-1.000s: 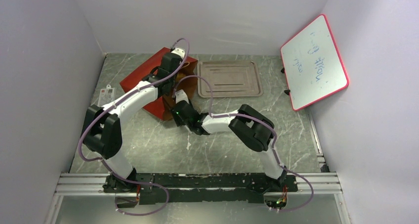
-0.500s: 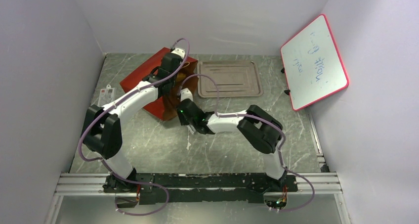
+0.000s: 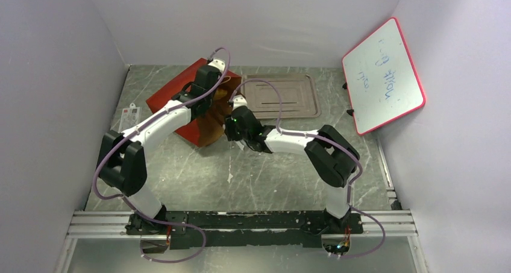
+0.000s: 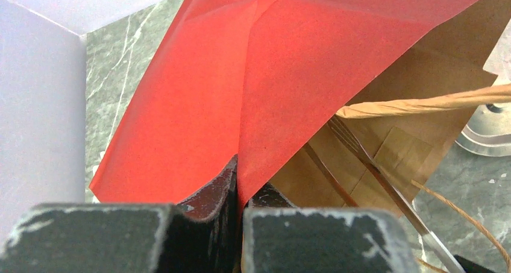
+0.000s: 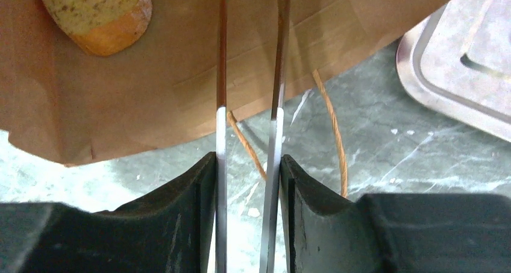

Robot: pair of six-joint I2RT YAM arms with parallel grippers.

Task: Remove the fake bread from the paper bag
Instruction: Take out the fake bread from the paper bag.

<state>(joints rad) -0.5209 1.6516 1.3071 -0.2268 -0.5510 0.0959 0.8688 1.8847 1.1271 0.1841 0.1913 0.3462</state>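
Note:
The paper bag (image 3: 175,92), red outside and brown inside, lies on its side at the back left. My left gripper (image 4: 239,176) is shut on the red edge of its mouth (image 4: 265,92) and holds it up. My right gripper (image 5: 248,164), partly open, holds thin metal tongs (image 5: 278,74), whose two arms reach into the bag's brown inside (image 5: 150,74). One piece of fake bread (image 5: 96,14), golden with an orange crust, lies inside the bag to the left of the tongs, apart from them. The tong tips run out of view.
A flat silver metal tray (image 3: 280,95) lies just right of the bag. A red-framed whiteboard (image 3: 382,74) leans on the right wall. A small white card (image 3: 128,115) lies by the left wall. The bag's cord handles (image 5: 334,128) trail on the table under the tongs.
My right arm has swung away from me and to the right, up to the bag's mouth, and its jaws have narrowed on the tongs. The left gripper stays shut on the bag.

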